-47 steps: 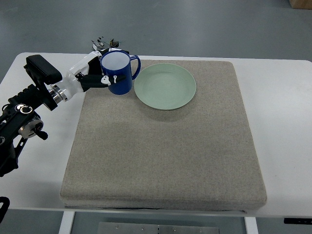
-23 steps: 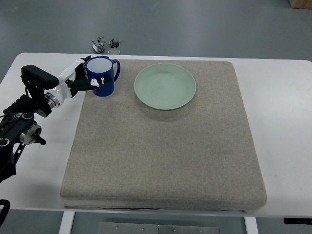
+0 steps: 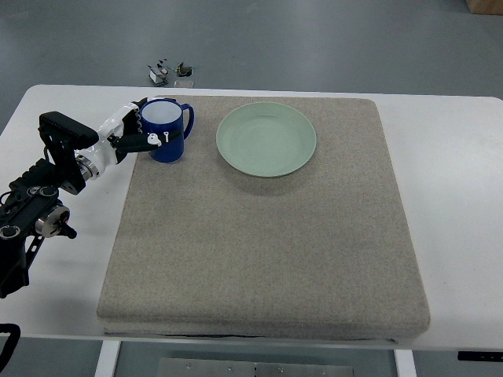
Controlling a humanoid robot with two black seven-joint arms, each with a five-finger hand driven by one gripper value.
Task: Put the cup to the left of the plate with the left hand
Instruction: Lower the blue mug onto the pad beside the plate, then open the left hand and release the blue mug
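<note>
One blue mug (image 3: 167, 130) and one pale green plate (image 3: 266, 139) sit on a single grey felt mat (image 3: 267, 236) covering the white table (image 3: 452, 157). The mug stands upright near the mat's far left corner, left of the plate and apart from it, its white interior empty. The plate holds nothing. The left hand (image 3: 130, 132) wraps its fingers around the mug's left side.

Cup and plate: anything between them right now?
Nothing: top view shows only bare grey mat between the blue cup and green plate.
</note>
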